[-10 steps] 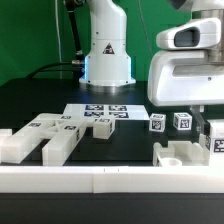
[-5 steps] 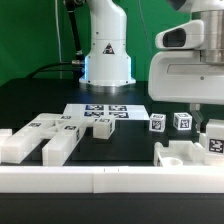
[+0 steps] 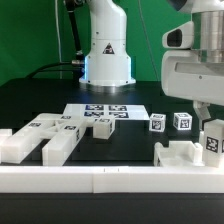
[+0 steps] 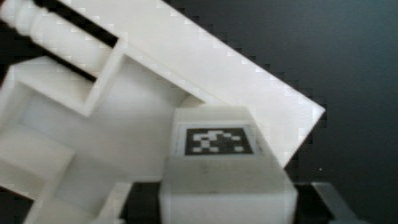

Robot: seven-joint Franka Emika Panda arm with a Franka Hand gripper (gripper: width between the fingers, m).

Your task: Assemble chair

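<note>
Gripper [image 3: 207,118], seemingly clamped on tagged block [image 3: 213,141] beneath

You're in a robotics lab, at a test bench. The arm [image 3: 107,50] stands on a black table [image 3: 40,95] in front of a green backdrop [image 3: 30,30]. A marker board [image 3: 105,111] lies flat on the table, a white rail [image 3: 100,182] borders the near edge, and the white parts [image 3: 55,135] carry square black-and-white tags.

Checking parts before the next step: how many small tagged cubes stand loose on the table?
2. One small cube stands off the marker board's end toward the exterior view's right; the second cube stands beside it, farther that way. The arm could hide others.
</note>
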